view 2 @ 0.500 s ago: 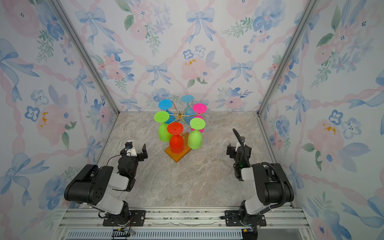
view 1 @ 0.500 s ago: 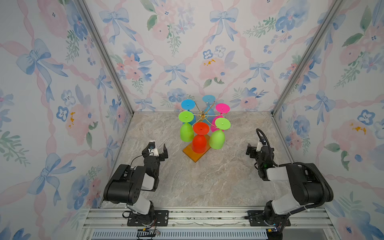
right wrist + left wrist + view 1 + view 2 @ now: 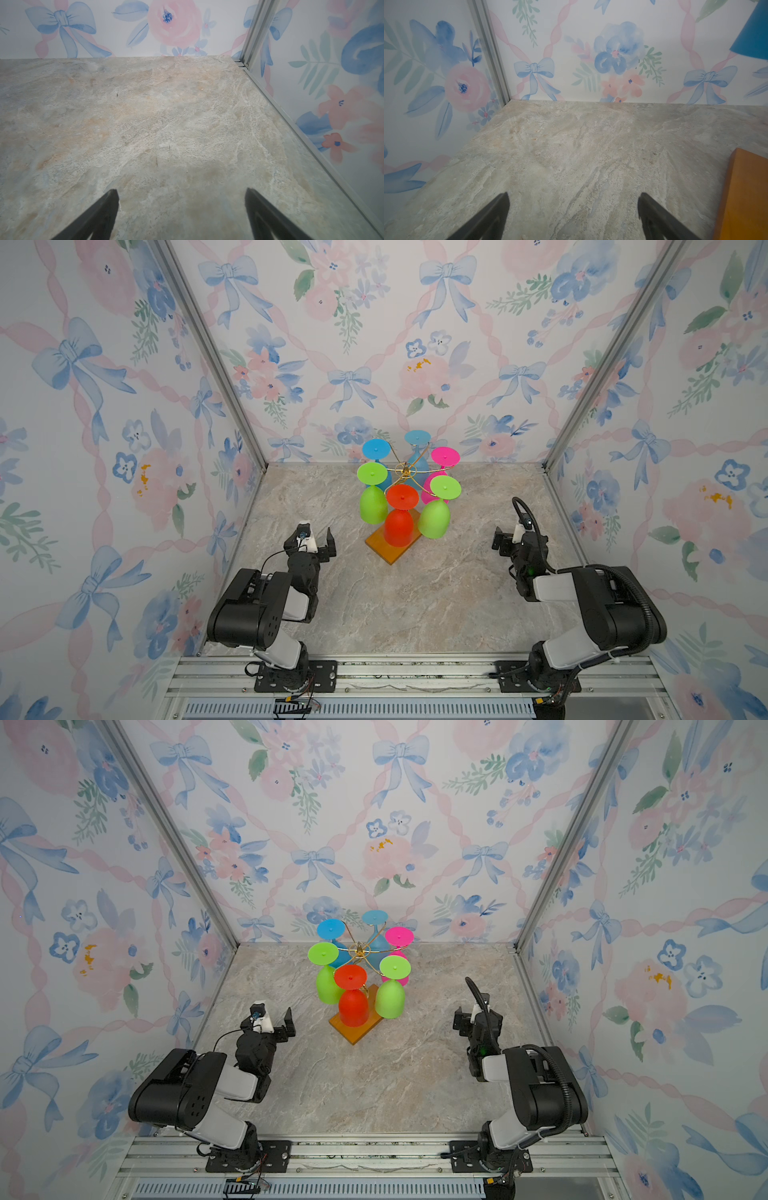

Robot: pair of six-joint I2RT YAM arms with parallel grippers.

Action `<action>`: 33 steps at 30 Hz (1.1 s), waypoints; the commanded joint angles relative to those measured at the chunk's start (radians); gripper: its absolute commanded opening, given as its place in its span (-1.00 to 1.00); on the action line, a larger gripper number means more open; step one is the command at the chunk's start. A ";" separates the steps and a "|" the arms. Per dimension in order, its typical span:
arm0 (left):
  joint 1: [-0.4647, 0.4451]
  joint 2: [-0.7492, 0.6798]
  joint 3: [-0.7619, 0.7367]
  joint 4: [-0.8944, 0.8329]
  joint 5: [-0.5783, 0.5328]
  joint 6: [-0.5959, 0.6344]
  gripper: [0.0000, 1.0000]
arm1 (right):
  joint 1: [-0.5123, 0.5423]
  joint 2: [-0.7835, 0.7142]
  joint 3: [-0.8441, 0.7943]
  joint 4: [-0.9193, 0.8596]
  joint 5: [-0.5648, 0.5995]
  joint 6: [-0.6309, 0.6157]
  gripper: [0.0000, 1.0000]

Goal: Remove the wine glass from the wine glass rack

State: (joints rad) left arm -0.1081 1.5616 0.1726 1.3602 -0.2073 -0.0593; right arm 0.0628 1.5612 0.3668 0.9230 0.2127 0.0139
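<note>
The wine glass rack [image 3: 405, 470], a gold wire stand on an orange-brown wooden base [image 3: 392, 549], stands mid-table toward the back in both top views, rack [image 3: 358, 950]. Several wine glasses hang upside down from its arms. A red wine glass [image 3: 399, 524] is nearest the front, flanked by green ones [image 3: 372, 508] [image 3: 434, 519], with pink [image 3: 444, 456] and blue [image 3: 376, 449] behind. My left gripper [image 3: 318, 535] [image 3: 573, 199] is open over bare table, left of the base. My right gripper [image 3: 508, 538] [image 3: 180, 195] is open to the right, holding nothing.
Floral walls close in the marble table [image 3: 395, 605] on the left, back and right. In the left wrist view the base's corner [image 3: 745, 197] and a blue glass's bowl [image 3: 751, 35] show at one side. An aluminium rail [image 3: 374, 672] runs along the front.
</note>
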 commanded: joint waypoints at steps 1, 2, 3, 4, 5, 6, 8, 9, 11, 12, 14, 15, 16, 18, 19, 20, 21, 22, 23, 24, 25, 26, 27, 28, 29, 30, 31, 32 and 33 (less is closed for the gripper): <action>0.005 -0.002 0.016 0.000 0.013 0.004 0.96 | 0.004 -0.012 0.021 -0.006 -0.010 -0.005 0.94; 0.005 -0.002 0.015 -0.001 0.013 0.004 0.96 | 0.005 -0.012 0.021 -0.006 -0.010 -0.005 0.94; 0.005 -0.003 0.016 0.001 0.013 0.004 0.96 | 0.005 -0.012 0.021 -0.006 -0.010 -0.005 0.94; 0.005 -0.002 0.016 0.000 0.013 0.004 0.96 | 0.005 -0.013 0.021 -0.006 -0.010 -0.005 0.94; 0.005 -0.002 0.016 0.000 0.014 0.004 0.96 | 0.005 -0.012 0.021 -0.006 -0.009 -0.005 0.94; 0.005 -0.002 0.015 -0.001 0.013 0.004 0.96 | 0.005 -0.012 0.021 -0.006 -0.009 -0.005 0.94; 0.004 -0.002 0.015 0.001 0.011 0.005 0.96 | 0.006 -0.016 0.026 -0.021 -0.001 -0.005 0.94; 0.004 -0.002 0.014 0.001 0.011 0.004 0.96 | 0.006 -0.017 0.026 -0.022 -0.001 -0.003 0.94; 0.004 -0.004 0.014 0.002 0.011 0.005 0.96 | 0.006 -0.015 0.024 -0.017 -0.001 -0.004 0.94; 0.004 -0.005 0.013 0.001 0.012 0.006 0.96 | 0.006 -0.015 0.024 -0.018 -0.001 -0.004 0.94; 0.004 -0.004 0.013 0.001 0.011 0.006 0.96 | 0.006 -0.015 0.024 -0.017 -0.001 -0.004 0.94; 0.004 -0.004 0.014 0.001 0.011 0.005 0.96 | 0.006 -0.015 0.024 -0.016 -0.002 -0.004 0.94; 0.004 -0.004 0.014 0.001 0.011 0.005 0.96 | 0.006 -0.015 0.024 -0.017 -0.001 -0.004 0.94; 0.004 -0.004 0.013 0.001 0.011 0.004 0.96 | 0.006 -0.015 0.024 -0.017 -0.001 -0.004 0.94; 0.005 -0.005 0.013 0.001 0.011 0.004 0.96 | 0.006 -0.015 0.024 -0.017 -0.001 -0.004 0.94; 0.004 -0.004 0.013 0.001 0.011 0.005 0.96 | 0.006 -0.016 0.024 -0.016 -0.001 -0.004 0.94; 0.003 -0.007 0.013 0.002 -0.006 0.002 0.96 | 0.006 -0.015 0.025 -0.016 0.001 -0.003 0.94; 0.002 -0.012 0.012 0.000 -0.031 -0.007 0.96 | 0.007 -0.020 0.029 -0.018 0.019 -0.002 0.94; 0.005 -0.022 0.011 -0.003 -0.047 -0.016 0.96 | 0.008 -0.042 0.043 -0.064 0.031 0.007 0.94; 0.005 -0.038 0.009 -0.014 -0.055 -0.022 0.96 | 0.005 -0.070 0.068 -0.128 0.035 0.009 0.94; 0.005 -0.057 0.009 -0.030 -0.059 -0.023 0.96 | 0.003 -0.094 0.095 -0.198 0.036 0.010 0.94; 0.001 -0.083 0.013 -0.058 -0.078 -0.024 0.96 | 0.004 -0.122 0.128 -0.291 0.038 0.012 0.94; -0.001 -0.113 0.019 -0.096 -0.099 -0.028 0.96 | 0.004 -0.142 0.156 -0.346 0.048 0.011 0.94; -0.002 -0.142 0.026 -0.139 -0.113 -0.035 0.96 | 0.006 -0.161 0.178 -0.393 0.057 0.014 0.94; -0.005 -0.178 0.031 -0.182 -0.134 -0.044 0.96 | 0.006 -0.184 0.195 -0.437 0.069 0.023 0.94; -0.008 -0.218 0.033 -0.222 -0.151 -0.053 0.96 | 0.006 -0.210 0.212 -0.474 0.080 0.035 0.94; -0.010 -0.252 0.036 -0.256 -0.165 -0.063 0.96 | 0.006 -0.233 0.234 -0.518 0.086 0.048 0.94; -0.014 -0.296 0.039 -0.301 -0.175 -0.077 0.96 | 0.006 -0.263 0.262 -0.588 0.088 0.063 0.94; -0.016 -0.342 0.046 -0.352 -0.176 -0.089 0.96 | 0.006 -0.289 0.293 -0.654 0.085 0.080 0.94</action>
State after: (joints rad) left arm -0.1154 1.3067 0.1886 1.1595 -0.3294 -0.1005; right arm 0.0628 1.3315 0.5919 0.4980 0.2653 0.0425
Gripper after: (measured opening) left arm 0.979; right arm 0.969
